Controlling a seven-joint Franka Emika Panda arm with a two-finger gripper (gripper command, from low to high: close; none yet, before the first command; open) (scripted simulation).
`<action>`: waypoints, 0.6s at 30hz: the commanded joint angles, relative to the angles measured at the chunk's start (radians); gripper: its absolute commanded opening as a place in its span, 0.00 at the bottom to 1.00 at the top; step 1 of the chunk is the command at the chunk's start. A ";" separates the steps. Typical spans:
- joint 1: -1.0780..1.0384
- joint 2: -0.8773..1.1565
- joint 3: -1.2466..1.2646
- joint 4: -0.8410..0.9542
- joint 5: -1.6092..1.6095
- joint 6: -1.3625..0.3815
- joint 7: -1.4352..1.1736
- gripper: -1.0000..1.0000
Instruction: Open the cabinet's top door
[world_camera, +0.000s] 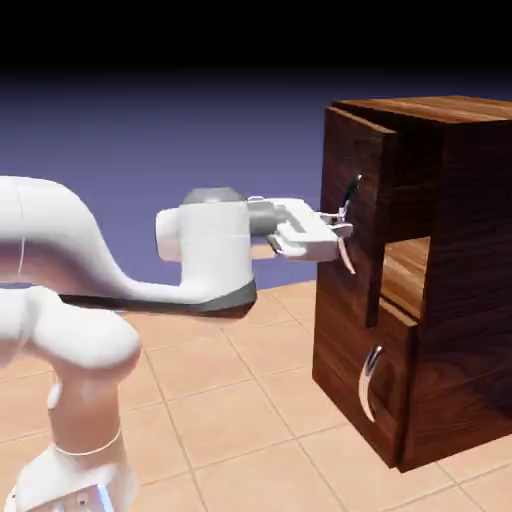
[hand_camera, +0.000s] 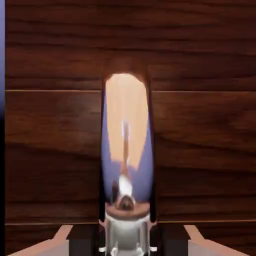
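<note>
The top door (world_camera: 352, 200) stands ajar on the cabinet's (world_camera: 475, 270) upper front, its curved handle (world_camera: 350, 225) running upright. The arm (world_camera: 215, 245) reaches across level, its gripper (world_camera: 342, 222) closed on that handle.

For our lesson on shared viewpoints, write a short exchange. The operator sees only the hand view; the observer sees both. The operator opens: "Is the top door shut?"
Observer: No, the top door stands ajar, with the cabinet's inside showing beside it.
Operator: I see one handle, at the gripper. Is there another?
Observer: Yes, a lower curved silver handle, on the panel below.
Operator: Where is the gripper along the upper handle?
Observer: Around its middle; the handle shows above and below the fingers.
</note>
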 joint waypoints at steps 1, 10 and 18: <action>-0.021 -0.012 0.036 -0.023 0.043 -0.023 -0.011 0.00; -0.104 -0.116 0.351 -0.165 0.435 -0.244 -0.100 0.00; -0.065 -0.131 0.638 -0.198 0.780 -0.473 -0.130 0.00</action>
